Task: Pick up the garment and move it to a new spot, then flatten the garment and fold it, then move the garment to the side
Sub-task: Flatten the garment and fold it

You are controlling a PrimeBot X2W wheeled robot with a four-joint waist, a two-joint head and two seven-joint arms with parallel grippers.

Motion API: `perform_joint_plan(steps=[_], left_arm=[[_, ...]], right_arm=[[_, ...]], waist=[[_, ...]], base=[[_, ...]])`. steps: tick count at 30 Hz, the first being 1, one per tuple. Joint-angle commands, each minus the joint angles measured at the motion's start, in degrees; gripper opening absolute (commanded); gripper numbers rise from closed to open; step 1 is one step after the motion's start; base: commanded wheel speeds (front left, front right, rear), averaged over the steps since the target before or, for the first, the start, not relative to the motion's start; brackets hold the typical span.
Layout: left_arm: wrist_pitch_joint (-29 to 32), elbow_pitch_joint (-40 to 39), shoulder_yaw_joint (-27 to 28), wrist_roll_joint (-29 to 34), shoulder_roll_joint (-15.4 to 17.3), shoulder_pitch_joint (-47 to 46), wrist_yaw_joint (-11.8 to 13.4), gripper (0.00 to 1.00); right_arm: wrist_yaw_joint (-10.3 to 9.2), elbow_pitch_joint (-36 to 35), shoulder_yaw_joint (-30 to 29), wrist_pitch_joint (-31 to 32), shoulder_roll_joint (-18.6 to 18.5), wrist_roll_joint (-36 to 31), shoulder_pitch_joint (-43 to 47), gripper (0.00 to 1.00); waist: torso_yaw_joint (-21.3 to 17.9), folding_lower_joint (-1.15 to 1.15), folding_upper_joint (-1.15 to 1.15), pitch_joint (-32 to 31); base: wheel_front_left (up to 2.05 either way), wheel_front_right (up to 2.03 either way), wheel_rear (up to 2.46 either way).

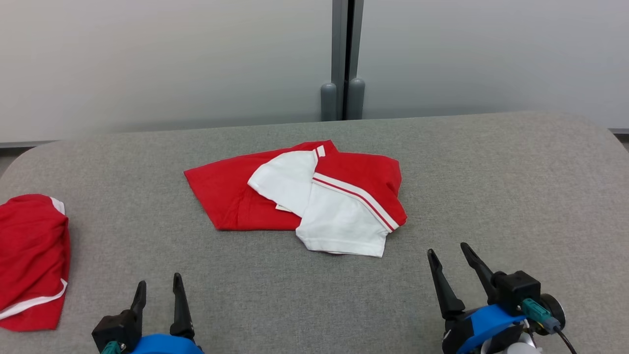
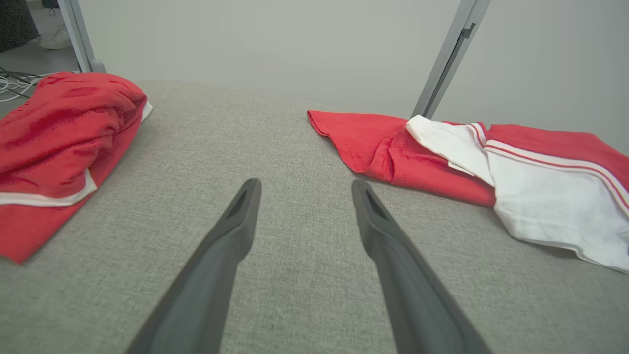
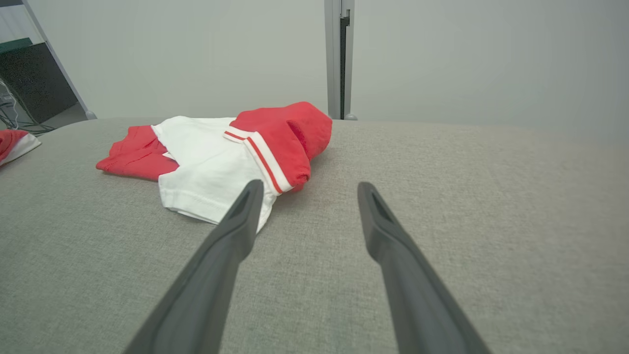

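Observation:
A red and white garment (image 1: 304, 196) lies loosely folded in the middle of the grey table (image 1: 491, 187), white panels and a red-white stripe on top. It also lies ahead right in the left wrist view as the garment (image 2: 442, 157) and ahead left in the right wrist view as the garment (image 3: 221, 152). My left gripper (image 1: 159, 290) stands open near the front edge, well left of it, nothing between its fingers (image 2: 236, 221). Open as well, my right gripper (image 1: 449, 253) hovers just right of the garment's near white corner, with its fingers (image 3: 383, 226) empty.
A second red garment with white trim (image 1: 29, 260) lies bunched at the table's left edge, also in the left wrist view as the red garment (image 2: 59, 142). A grey partition post (image 1: 342, 59) stands behind the table. Bare cloth stretches across the right half.

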Motion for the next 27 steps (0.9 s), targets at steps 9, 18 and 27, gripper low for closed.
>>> perform_joint_plan(steps=[9, 18, 27], left_arm=[[-0.2, -1.6, -4.6, -0.6, -0.1, -3.5, 1.0, 1.00], [-0.2, 0.5, -9.1, -1.5, -0.1, -6.3, 1.6, 1.00], [-0.2, -0.4, -12.1, -3.4, 0.0, -7.8, 2.3, 1.00]], right_arm=[[0.01, 3.4, 7.9, -0.1, -0.2, -0.2, -8.2, 1.00], [0.01, 11.5, 12.2, -0.1, -0.2, -4.5, -15.4, 1.00], [0.01, 20.3, 10.9, -0.1, -0.2, -9.5, -19.4, 1.00]], waist=[[7.3, 0.00, 0.00, 5.6], [13.9, 0.00, 0.00, 9.8], [17.1, 0.00, 0.00, 13.0]], base=[[0.00, 0.00, 0.00], [0.00, 0.00, 0.00], [0.00, 0.00, 0.00]])
